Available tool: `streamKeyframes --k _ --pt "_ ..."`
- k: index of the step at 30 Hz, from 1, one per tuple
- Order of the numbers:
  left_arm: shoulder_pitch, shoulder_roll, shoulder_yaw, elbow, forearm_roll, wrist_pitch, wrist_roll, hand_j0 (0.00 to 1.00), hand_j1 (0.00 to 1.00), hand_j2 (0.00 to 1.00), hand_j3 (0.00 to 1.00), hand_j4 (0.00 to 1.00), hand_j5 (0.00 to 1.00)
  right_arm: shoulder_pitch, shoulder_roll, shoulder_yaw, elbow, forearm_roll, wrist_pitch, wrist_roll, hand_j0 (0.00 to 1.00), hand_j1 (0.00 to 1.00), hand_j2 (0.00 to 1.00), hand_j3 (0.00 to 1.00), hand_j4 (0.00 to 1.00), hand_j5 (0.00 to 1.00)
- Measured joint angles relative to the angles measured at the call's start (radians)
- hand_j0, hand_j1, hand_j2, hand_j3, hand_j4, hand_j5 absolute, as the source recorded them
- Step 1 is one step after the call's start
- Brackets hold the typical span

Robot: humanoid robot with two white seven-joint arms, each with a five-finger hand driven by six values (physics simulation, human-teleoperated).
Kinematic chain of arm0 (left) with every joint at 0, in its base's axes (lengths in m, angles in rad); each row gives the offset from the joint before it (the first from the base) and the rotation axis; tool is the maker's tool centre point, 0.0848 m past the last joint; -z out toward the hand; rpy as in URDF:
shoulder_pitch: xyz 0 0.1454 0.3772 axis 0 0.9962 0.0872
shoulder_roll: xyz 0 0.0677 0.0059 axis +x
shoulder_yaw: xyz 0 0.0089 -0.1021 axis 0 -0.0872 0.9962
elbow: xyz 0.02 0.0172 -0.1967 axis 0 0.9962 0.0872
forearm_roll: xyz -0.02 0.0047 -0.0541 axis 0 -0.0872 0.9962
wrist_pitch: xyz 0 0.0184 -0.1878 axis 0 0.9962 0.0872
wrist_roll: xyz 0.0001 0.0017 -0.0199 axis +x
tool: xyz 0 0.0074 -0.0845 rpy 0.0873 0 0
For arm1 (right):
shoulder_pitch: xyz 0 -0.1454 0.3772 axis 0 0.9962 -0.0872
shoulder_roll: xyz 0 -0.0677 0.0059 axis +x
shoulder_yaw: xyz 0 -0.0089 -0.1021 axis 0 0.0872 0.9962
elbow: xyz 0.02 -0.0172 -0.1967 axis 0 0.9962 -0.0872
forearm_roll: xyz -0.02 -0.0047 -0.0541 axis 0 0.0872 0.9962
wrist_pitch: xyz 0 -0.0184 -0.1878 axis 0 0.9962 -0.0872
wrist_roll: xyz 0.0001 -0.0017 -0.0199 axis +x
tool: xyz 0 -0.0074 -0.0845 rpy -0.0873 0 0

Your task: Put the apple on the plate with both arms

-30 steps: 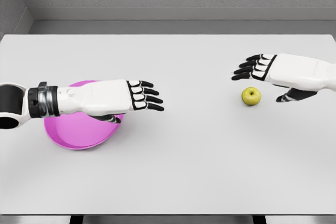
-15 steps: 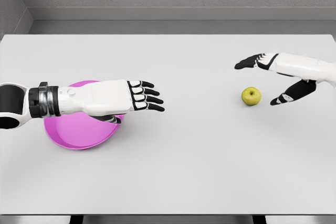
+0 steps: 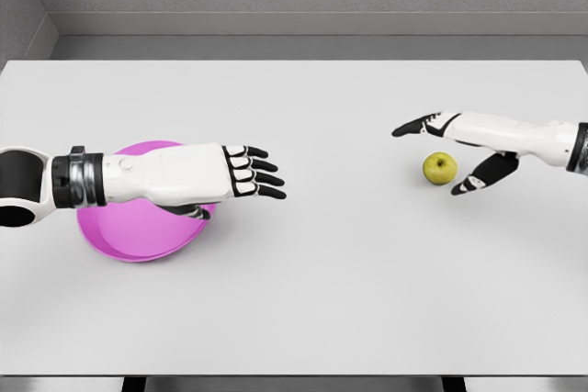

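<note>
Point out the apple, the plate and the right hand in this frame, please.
apple (image 3: 440, 168): head view, middle of the yellow-green fruit.
plate (image 3: 138, 236): head view, bare pink inside, below the left forearm.
right hand (image 3: 459, 140): head view, middle of the open hand, fingers and thumb either side of the apple.

Single head view, looking down and forward over the table (image 3: 322, 300), moderately near
</note>
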Motion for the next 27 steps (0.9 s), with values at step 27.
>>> streamKeyframes --k 27 --pt "0.0 -0.004 -0.005 0.002 -0.001 0.0 -0.008 1.0 1.0 1.0 1.0 1.0 1.0 -0.038 0.086 0.029 0.25 0.12 0.0 0.0 1.0 1.0 1.0 1.0 1.0 1.0"
